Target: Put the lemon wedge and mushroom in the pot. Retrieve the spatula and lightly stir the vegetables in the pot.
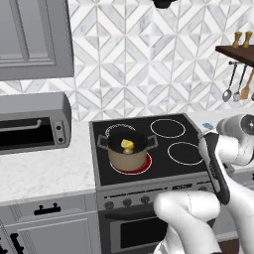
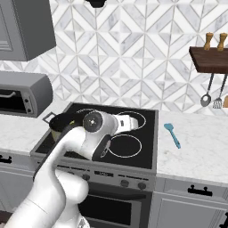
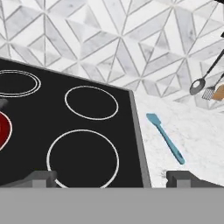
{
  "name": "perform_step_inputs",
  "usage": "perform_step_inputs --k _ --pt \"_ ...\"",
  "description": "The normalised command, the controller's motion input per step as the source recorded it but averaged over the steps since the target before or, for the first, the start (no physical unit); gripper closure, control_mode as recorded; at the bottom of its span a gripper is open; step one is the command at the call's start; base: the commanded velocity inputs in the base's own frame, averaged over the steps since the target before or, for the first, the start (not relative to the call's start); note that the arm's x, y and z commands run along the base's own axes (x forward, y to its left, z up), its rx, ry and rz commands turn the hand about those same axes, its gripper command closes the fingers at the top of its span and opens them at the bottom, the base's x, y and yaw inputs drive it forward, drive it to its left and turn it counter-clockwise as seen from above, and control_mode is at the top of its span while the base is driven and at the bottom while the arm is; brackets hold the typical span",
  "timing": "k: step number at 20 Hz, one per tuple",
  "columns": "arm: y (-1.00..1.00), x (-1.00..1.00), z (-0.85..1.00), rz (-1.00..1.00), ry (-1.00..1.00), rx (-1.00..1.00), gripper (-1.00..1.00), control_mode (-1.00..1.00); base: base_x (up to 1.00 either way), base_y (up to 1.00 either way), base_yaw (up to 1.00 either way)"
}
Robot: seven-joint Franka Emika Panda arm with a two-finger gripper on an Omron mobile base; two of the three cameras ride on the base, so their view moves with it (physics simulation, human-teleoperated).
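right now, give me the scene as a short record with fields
pot: on the stove's front left burner, which glows red
lemon wedge: inside the pot
mushroom: cannot tell, not clearly seen in the pot
spatula: flat on the counter right of the stove, untouched
gripper: open, empty, above the stove's right side

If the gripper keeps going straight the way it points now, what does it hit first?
Probably the stovetop near its right edge; the open gripper looks along it, with the spatula off to the right. Depth is unclear.

lemon wedge (image 1: 127,144) in pot (image 1: 127,149), spatula (image 2: 172,135) right of stove (image 2: 142,147)
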Motion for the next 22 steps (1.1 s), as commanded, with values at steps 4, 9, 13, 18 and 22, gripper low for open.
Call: perform_step_inputs --k 4,9,13,18,22 --pt "-1.0 0.21 0.33 -0.27 0.17 0.0 -1.0 -1.0 0.0 0.0 0.0" --pt "-1.0 0.2 -0.28 -0.1 0.18 0.08 -1.0 -1.0 0.0 0.0 0.0" --pt "-0.94 0.46 -0.56 0.02 0.15 0.26 -1.0 -1.0 0.0 0.0 0.0" --pt "-0.47 0.32 -0.25 0.0 0.1 0.12 -1.0 -1.0 0.0 0.0 0.0" --pt "-0.18 0.15 -0.22 0.0 0.11 0.02 -1.0 -1.0 0.0 0.0 0.0"
